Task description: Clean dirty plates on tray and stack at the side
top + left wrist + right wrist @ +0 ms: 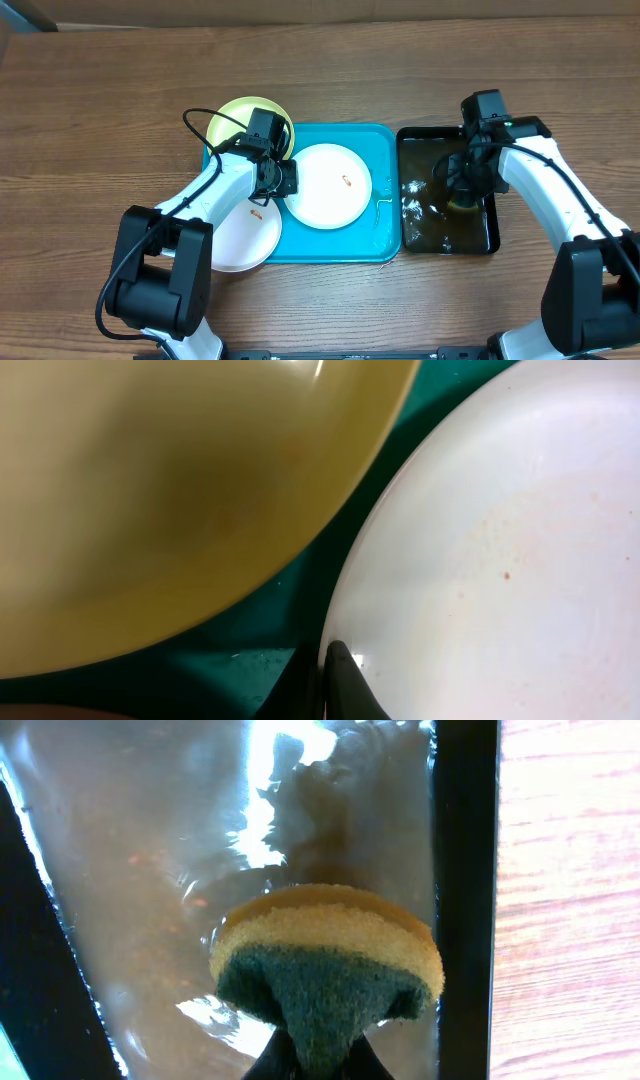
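Observation:
A white plate with a small orange speck lies in the turquoise tray. My left gripper is shut on its left rim; the left wrist view shows the fingers pinching the edge of the white plate over the tray. The yellow-green plate sits at the tray's back left corner. A second white plate overlaps the tray's left front edge. My right gripper is shut on a yellow-and-green sponge dipped in water.
A black tray holding water stands right of the turquoise tray; its rim also shows in the right wrist view. Wooden table lies all around.

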`<control>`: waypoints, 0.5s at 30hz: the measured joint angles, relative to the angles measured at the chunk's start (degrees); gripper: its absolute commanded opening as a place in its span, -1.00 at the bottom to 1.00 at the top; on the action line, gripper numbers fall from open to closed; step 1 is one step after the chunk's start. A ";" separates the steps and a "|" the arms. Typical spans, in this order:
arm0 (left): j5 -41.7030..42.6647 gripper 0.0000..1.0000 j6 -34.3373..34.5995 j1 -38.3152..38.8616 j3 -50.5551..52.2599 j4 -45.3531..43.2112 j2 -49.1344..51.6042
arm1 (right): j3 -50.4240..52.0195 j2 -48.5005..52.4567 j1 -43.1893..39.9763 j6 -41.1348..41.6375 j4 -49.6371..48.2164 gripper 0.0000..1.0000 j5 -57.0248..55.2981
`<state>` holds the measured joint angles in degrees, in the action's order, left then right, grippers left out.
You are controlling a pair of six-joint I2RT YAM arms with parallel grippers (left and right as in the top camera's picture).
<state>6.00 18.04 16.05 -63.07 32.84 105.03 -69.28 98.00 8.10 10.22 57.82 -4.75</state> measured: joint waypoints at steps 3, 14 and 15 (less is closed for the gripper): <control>0.68 -0.92 -0.55 0.00 0.00 -0.13 0.00 | 0.00 0.00 1.99 -2.71 -0.79 -0.92 -0.31; 1.09 -0.92 -1.53 0.00 0.00 -0.11 0.00 | 0.00 0.00 8.85 -5.57 -3.02 -0.92 -6.43; 1.09 -0.92 -1.53 -0.02 0.00 -0.11 0.00 | 0.00 0.00 8.90 -5.44 -3.21 -0.93 -7.43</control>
<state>7.09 16.51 16.03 -63.07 32.73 105.03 -69.28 98.00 16.99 4.78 54.61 -12.19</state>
